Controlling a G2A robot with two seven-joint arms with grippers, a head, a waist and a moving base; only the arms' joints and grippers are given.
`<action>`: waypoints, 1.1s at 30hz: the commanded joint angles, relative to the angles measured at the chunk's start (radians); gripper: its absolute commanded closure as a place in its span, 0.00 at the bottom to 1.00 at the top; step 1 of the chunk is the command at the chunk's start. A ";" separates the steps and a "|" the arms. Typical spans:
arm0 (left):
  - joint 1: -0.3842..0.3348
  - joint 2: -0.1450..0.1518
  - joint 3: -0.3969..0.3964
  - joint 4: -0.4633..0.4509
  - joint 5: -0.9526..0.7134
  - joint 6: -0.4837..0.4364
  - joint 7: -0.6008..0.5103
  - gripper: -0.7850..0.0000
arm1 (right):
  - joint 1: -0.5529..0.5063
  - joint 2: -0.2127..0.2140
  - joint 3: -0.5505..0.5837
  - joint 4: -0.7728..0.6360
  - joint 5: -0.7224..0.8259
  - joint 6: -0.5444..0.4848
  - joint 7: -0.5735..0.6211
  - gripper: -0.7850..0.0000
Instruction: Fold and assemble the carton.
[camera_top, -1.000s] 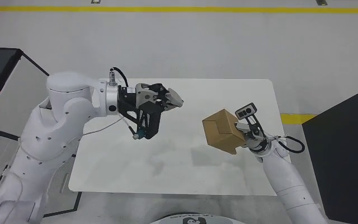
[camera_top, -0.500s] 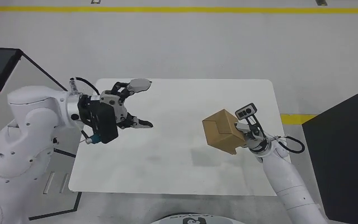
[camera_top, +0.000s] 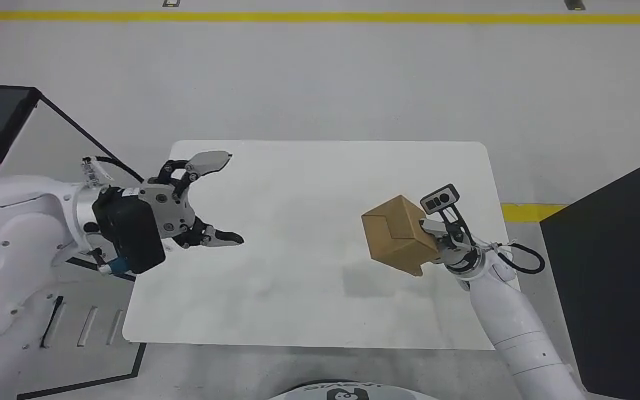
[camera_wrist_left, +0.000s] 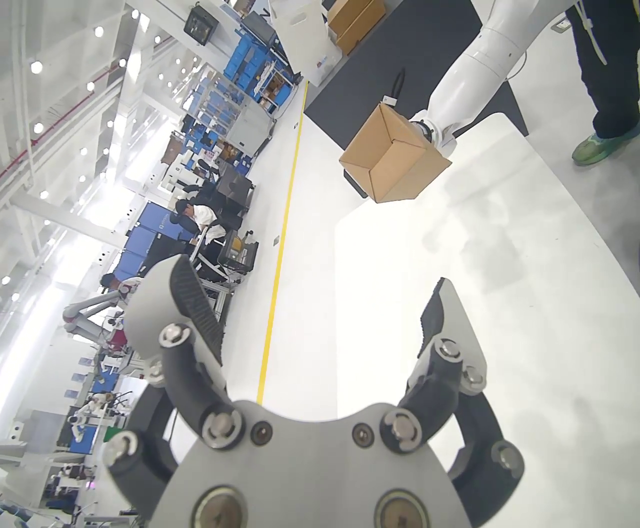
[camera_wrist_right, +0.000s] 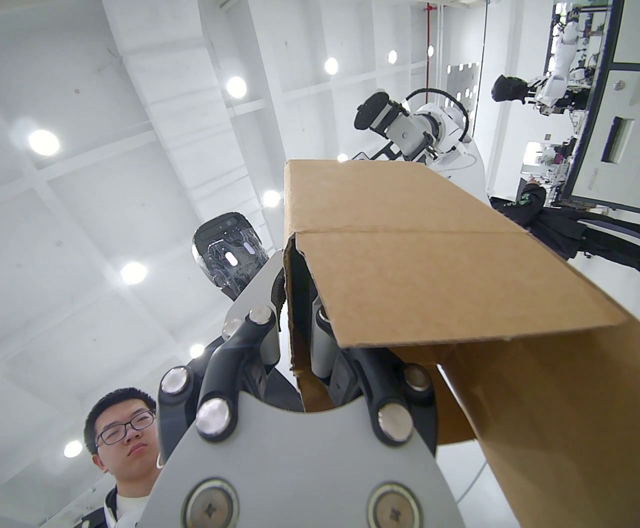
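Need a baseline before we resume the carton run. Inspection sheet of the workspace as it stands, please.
Surface: white table, rounded corners, no marks seen.
Job's things: one brown carton, tilted, held off the table over its right part.
Clutter: nothing seen.
Grippers: left gripper open, holding nothing, over the table's left part; right gripper shut on a carton wall.
Cables: black cable loop at the right wrist; black cable at the left wrist.
Surroundings: grey floor, yellow floor line beyond the table; dark panel to the right.
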 joint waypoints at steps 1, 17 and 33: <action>0.000 0.000 0.000 0.000 0.000 0.000 0.000 0.00 | 0.000 0.000 0.000 0.000 0.000 0.000 0.000 1.00; 0.000 0.000 0.000 0.000 0.000 0.000 0.000 0.00 | 0.135 0.094 0.182 -0.302 -0.727 -0.162 0.000 1.00; 0.000 0.000 0.000 0.000 0.000 0.000 0.000 0.00 | 0.231 0.122 0.108 -0.390 -1.035 -0.162 0.000 1.00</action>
